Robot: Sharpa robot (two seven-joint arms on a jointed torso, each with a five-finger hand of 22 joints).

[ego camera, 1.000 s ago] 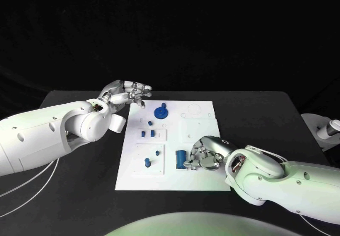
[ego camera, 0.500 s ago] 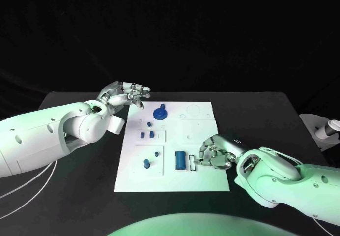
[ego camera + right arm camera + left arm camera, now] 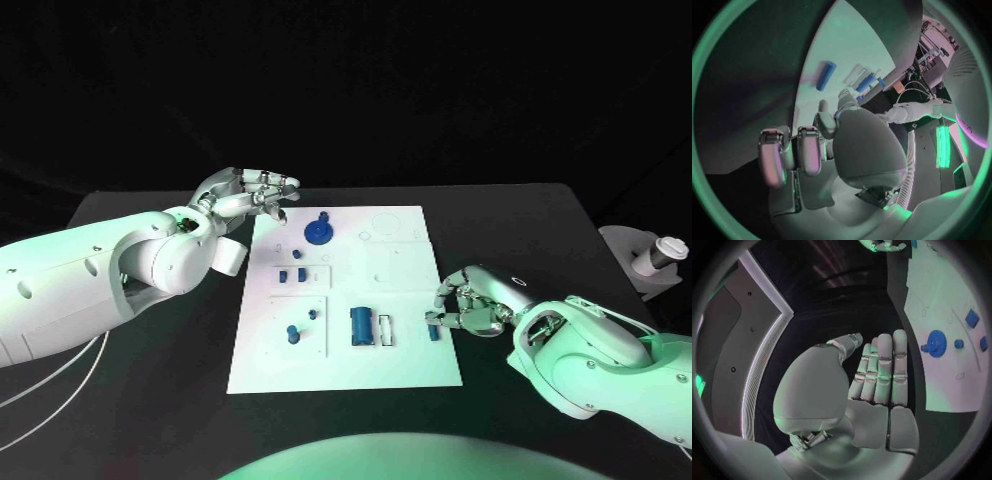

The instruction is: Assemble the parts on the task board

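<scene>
Your right hand (image 3: 469, 304) reaches for a small blue peg (image 3: 434, 331) at the white task board's (image 3: 408, 260) right edge, lower right of centre, likely to seat it, while your left hand (image 3: 248, 194), upper left, hovers clear, fingers loosely curled, empty.

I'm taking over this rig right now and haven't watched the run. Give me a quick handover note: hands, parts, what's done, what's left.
Right hand: at the task board's right edge, reaching for a small blue part lying on the board.
Left hand: off the board's far left corner, fingers curled, holding nothing.
On the board: blue gear at the far end, small blue pieces mid-left, a blue peg near-left, a blue cylinder lying beside an empty slot.
Done: cannot tell which parts are seated.
Left: pick up and place the part at the right edge; the cylinder looks loose.
</scene>
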